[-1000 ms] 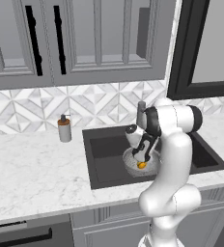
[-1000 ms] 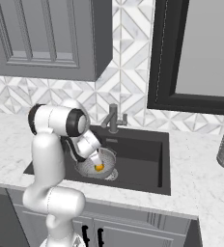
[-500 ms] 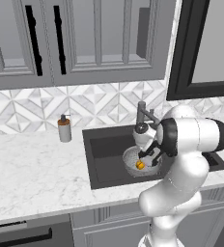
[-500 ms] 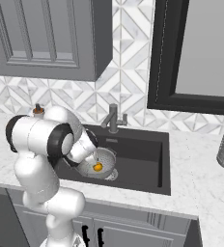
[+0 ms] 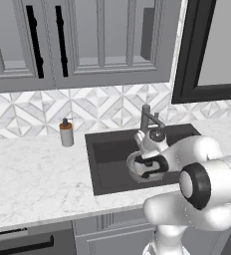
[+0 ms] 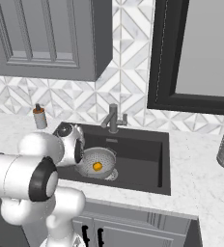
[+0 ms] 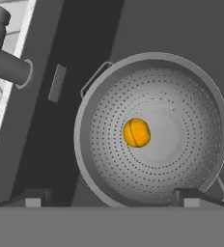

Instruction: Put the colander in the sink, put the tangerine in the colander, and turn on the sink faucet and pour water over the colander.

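Sitting in the sink [image 6: 147,166], the colander [image 7: 152,128] has the tangerine [image 7: 136,132] lying near the middle of its holey bottom. The sink is cut into the white stone worktop [image 5: 33,174]. The tool [image 7: 111,197] hangs above the colander with its two dark fingertips [image 7: 33,198] spread wide apart, gripping nothing. The sink faucet [image 6: 113,118] stands at the back edge of the sink, behind the colander. A small grey and brown soap bottle [image 5: 66,132] stands on the worktop to the left of the sink, well apart from it. The white arm hides most of the colander in the left base view, so I think only its rim peeks out there.
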Available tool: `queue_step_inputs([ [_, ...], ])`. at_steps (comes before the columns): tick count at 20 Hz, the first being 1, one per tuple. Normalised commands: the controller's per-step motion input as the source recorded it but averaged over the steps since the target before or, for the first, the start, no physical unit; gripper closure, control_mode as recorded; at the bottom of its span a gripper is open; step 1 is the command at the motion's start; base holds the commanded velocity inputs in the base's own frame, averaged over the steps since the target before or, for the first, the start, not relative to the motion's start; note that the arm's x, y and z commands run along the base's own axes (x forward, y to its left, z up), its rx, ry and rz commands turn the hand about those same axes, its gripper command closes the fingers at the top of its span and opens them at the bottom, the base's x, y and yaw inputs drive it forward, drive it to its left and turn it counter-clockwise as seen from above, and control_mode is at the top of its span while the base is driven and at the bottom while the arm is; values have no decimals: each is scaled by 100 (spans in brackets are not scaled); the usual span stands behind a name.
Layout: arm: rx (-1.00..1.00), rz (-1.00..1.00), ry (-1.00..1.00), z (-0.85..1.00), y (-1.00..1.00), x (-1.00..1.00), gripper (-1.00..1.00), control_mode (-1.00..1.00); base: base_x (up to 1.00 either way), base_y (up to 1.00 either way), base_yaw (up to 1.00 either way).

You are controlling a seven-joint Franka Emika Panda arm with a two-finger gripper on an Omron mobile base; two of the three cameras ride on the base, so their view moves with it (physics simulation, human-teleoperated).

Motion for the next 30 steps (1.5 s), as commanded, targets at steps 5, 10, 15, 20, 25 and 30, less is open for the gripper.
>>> queue_step_inputs([
  [5,24,0,0,100,32,0,-100,-100,0,0,0],
  [10,22,0,0,100,20,-3,-100,-100,0,0,0],
  [15,20,0,0,100,3,-46,-100,-100,0,0,0],
  [20,14,1,0,100,-24,-71,-100,-100,0,0,0],
  [25,0,15,-2,100,-63,-51,-100,-100,0,0,0],
  [30,-1,25,-14,77,-88,-13,-100,-100,0,0,0],
])
